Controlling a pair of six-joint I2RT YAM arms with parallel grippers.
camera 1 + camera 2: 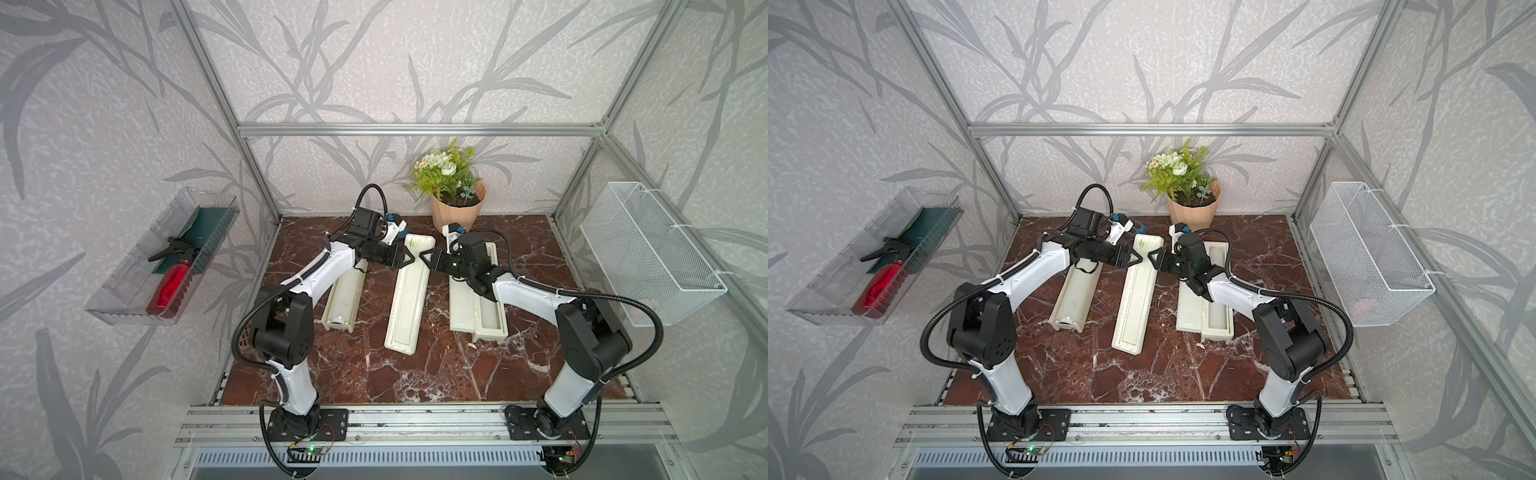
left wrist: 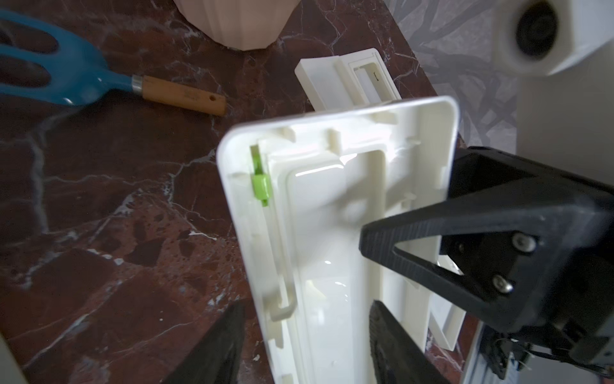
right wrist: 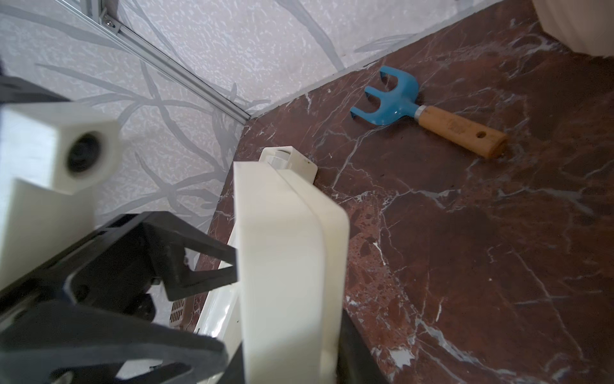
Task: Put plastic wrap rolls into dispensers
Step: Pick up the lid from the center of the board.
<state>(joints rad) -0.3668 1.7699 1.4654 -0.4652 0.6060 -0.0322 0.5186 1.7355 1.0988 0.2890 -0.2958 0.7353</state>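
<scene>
Grips the lid (image 1: 407, 299) with the right gripper (image 1: 424, 255), clamped on the long rim at the end nearest the pot (image 1: 457, 208); borne out in the right wrist view, lid edge-on between the pads. Holds that pot-side end clear of the table (image 1: 374, 374); cannot tell whether the end away from the pot rests down.

Sets the left gripper (image 1: 409, 260) at the opposite rim, just as near the pot, fingers (image 2: 219, 345) spread wide: one outside the rim, one over the hollow, biting on nothing. Probably steadies the lid from that side, leaving the weight to the right arm.

Carries the lid hollow side up, green slider (image 2: 260, 186) showing; likely needs turning over before fitting on a box.

Has one roll (image 1: 344, 303) seemingly lying in the left box (image 1: 329, 324), well left of the pot and in front of it, open on top with no lid attached. Probably the loose lid's home, hence the hold close by.

Has the other roll (image 1: 490, 309) in the right box (image 1: 492, 336), straight in front of the pot, own lid (image 1: 460, 309) folded out flat alongside.

Looks loaded on both sides, judging by that; closing remains.
</scene>
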